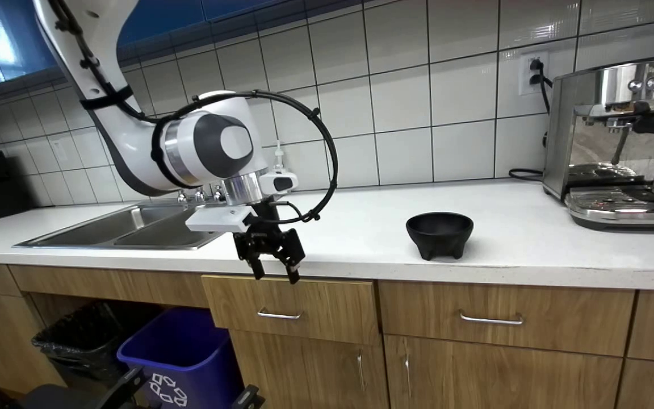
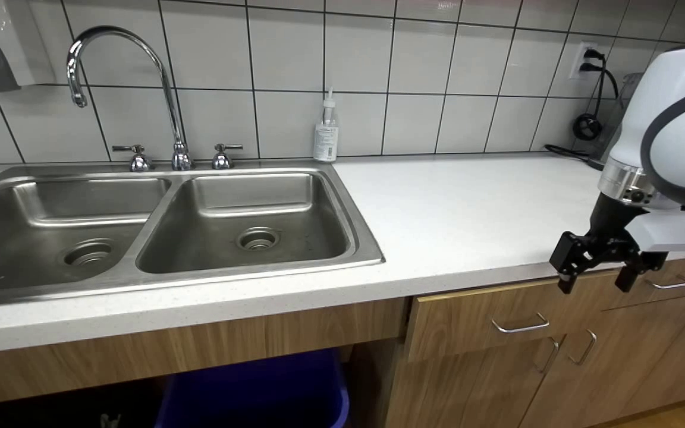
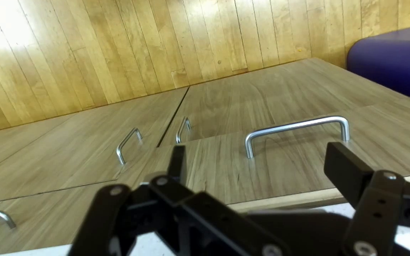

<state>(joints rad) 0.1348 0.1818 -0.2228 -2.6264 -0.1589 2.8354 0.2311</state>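
My gripper (image 1: 276, 275) hangs just in front of the counter's front edge, pointing down. It stands wide open, and nothing is between its fingers (image 3: 347, 170). Below it is a wooden drawer (image 1: 327, 307) whose front sits slightly proud of the cabinet; its pale top edge shows in the wrist view. The drawer's silver bar handle (image 3: 297, 125) appears beyond the fingertips, apart from them. That handle (image 2: 521, 328) is also seen in an exterior view, lower than the gripper (image 2: 596, 284). A black footed bowl (image 1: 439, 233) rests on the white counter, right of the arm in that view.
A double steel sink (image 2: 363, 238) with a tall faucet (image 2: 170, 101) is set into the counter (image 2: 467, 196). A soap bottle (image 2: 326, 139) stands behind it. Below are a blue recycling bin (image 1: 213, 375) and a black-bagged bin (image 1: 71, 346). An espresso machine (image 1: 633, 210) occupies the counter's far end.
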